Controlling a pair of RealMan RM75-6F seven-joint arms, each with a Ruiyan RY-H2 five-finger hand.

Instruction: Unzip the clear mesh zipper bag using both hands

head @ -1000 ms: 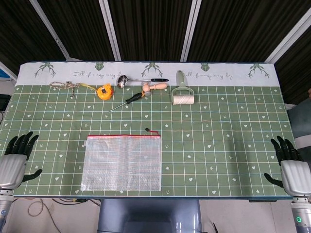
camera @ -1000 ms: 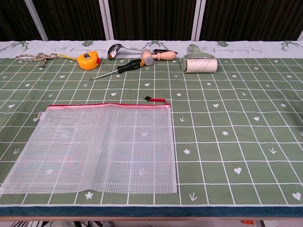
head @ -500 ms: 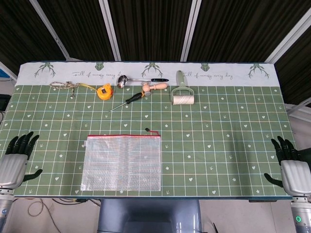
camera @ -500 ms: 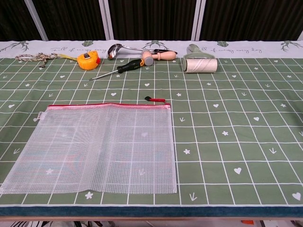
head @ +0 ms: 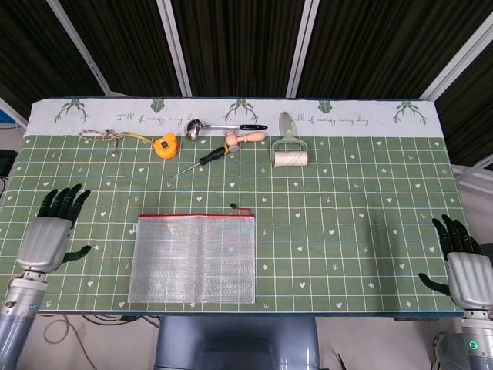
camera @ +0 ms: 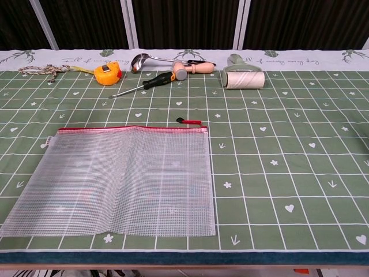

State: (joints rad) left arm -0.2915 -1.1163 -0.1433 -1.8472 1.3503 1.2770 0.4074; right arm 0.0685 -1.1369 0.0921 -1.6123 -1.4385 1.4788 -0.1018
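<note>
Your bag [head: 192,258] lies flat and zipped on the tabletop [head: 362,223].
Left hand [head: 48,235] and right hand [head: 462,271] hover apart from it, fingers spread, holding nothing.

Green tablecloth [head: 370,200], gridded in white lines with small white hearts, stars and arrows; white band along the far edge, printed with green antlers and script. Clear mesh zipper bag [head: 192,258], white-gridded, green showing through; red zipper tape [camera: 132,128] along its top; red pull with black tip [camera: 190,121]. Orange-yellow tape measure [head: 166,145]. Screwdriver [head: 202,160] with black and orange handle, silver shaft. Silver ladle [head: 219,127], black handle. Pale wooden mallet [head: 245,139]. Sage-green lint roller [head: 290,146], white roll. Beige cord [head: 104,136]. Left hand [head: 50,231] and right hand [head: 462,266]: silver-grey backs, black fingers.
</note>
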